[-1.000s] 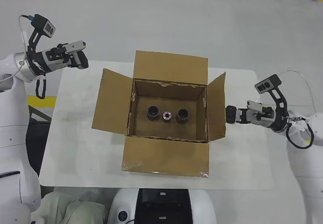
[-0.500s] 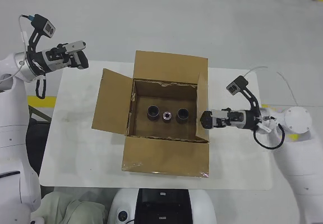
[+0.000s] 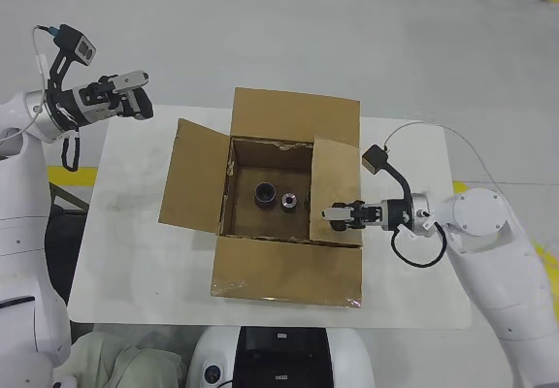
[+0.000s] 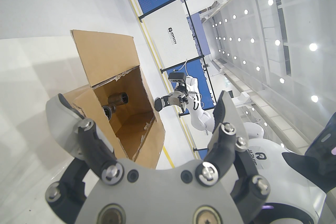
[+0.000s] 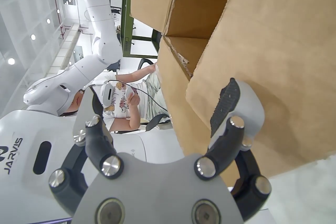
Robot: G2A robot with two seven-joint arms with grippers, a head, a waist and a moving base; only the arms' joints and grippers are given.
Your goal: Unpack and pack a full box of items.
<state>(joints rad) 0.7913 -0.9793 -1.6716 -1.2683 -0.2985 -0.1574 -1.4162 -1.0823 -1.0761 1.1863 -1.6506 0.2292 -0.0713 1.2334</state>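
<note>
An open cardboard box [image 3: 289,274] stands mid-table. Inside lie a dark cylinder [image 3: 265,197] and a smaller metal part [image 3: 290,201], which also show as the cylinder [image 4: 118,98] and the part [image 4: 107,110] in the left wrist view. The box's right flap [image 3: 335,189] is folded in over the right part of the opening. My right gripper [image 3: 336,215] is open, with one finger [image 5: 233,104] against the outer face of that flap [image 5: 275,51]. My left gripper [image 3: 142,97] hangs open and empty above the table's far left corner, well away from the box.
The box's left flap [image 3: 194,175], back flap [image 3: 296,114] and front flap lie splayed outward. The white table [image 3: 124,252] has bare room left of the box and along its front edge.
My right arm has swung left toward the box, tipping the right flap from splayed out to folded inward, which now covers the rightmost cylinder. The left arm has not moved.
</note>
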